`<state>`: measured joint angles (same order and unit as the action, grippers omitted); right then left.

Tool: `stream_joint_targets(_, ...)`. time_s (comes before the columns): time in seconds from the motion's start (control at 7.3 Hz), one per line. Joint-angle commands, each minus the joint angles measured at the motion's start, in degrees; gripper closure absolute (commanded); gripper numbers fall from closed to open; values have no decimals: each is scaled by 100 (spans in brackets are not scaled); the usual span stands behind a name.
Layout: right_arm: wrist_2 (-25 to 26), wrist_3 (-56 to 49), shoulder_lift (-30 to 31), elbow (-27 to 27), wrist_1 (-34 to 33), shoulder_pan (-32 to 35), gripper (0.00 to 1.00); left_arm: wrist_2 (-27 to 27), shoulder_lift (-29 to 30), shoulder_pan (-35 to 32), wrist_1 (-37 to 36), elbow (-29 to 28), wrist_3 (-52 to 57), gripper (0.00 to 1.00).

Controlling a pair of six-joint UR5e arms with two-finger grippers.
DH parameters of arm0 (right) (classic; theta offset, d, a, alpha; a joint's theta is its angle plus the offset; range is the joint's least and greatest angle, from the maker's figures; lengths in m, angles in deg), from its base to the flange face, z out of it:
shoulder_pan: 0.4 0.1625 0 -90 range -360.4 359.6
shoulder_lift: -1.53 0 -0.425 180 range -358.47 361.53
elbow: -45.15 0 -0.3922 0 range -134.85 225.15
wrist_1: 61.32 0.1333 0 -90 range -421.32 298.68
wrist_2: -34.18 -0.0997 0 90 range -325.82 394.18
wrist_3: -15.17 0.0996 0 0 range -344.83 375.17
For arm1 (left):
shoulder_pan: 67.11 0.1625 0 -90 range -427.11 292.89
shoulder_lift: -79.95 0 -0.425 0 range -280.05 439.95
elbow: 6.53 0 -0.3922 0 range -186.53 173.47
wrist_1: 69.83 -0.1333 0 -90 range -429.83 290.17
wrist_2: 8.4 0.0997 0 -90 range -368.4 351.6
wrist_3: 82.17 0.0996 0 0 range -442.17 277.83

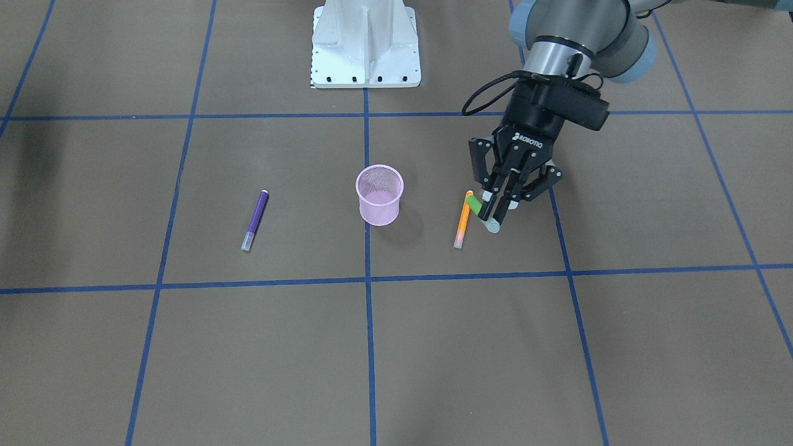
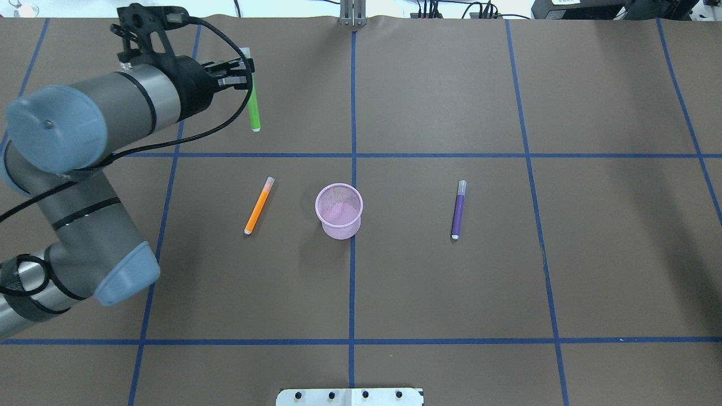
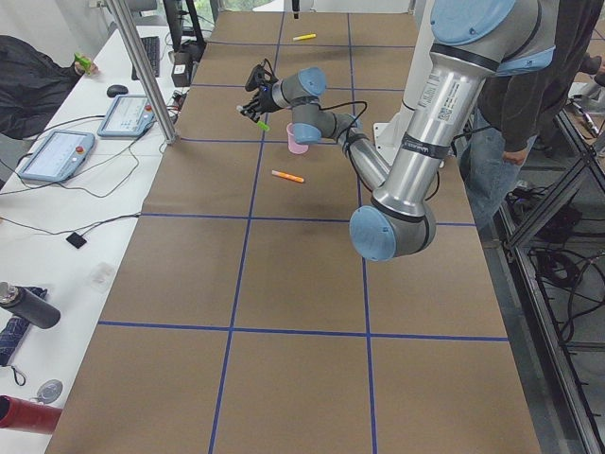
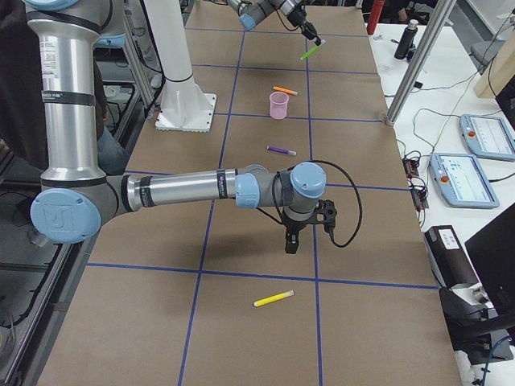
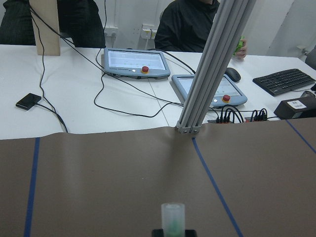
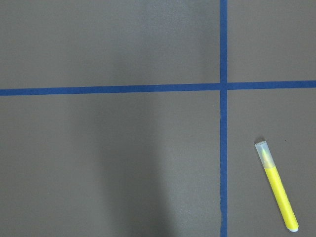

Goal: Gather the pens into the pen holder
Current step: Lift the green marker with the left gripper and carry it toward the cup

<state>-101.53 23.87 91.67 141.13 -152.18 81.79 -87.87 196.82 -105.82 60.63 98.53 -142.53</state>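
My left gripper (image 1: 495, 209) is shut on the green pen (image 1: 474, 203) and holds it in the air, tilted, with the green end hanging down (image 2: 254, 107). The pen's whitish cap (image 5: 173, 217) shows at the bottom of the left wrist view. The pink mesh pen holder (image 2: 338, 221) stands upright mid-table and looks empty. The orange pen (image 2: 259, 206) lies on the table to its left and the purple pen (image 2: 458, 210) to its right. My right gripper (image 4: 290, 244) points down over bare table far from the holder. It is open.
A yellow pen (image 6: 277, 192) lies on the table near my right gripper, also seen in the exterior right view (image 4: 273, 298). The robot's white base plate (image 1: 365, 43) sits behind the holder. A metal post (image 5: 205, 74) and operators' desks stand beyond the far edge.
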Motion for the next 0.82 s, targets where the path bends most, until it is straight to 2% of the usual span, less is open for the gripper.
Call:
stream_joint_targets(0.0,229,9,-40,-771,1232,-168,1,336,274,250,6,-258,-117,100)
stream_joint_targets(0.27,404,-113,-259,-1255,1342,-222,1,371,274,259,6,-337,-204,100)
stream_joint_targets(0.68,476,-1060,-181,-1843,1999,-222,1,424,380,277,-3,-443,-284,100)
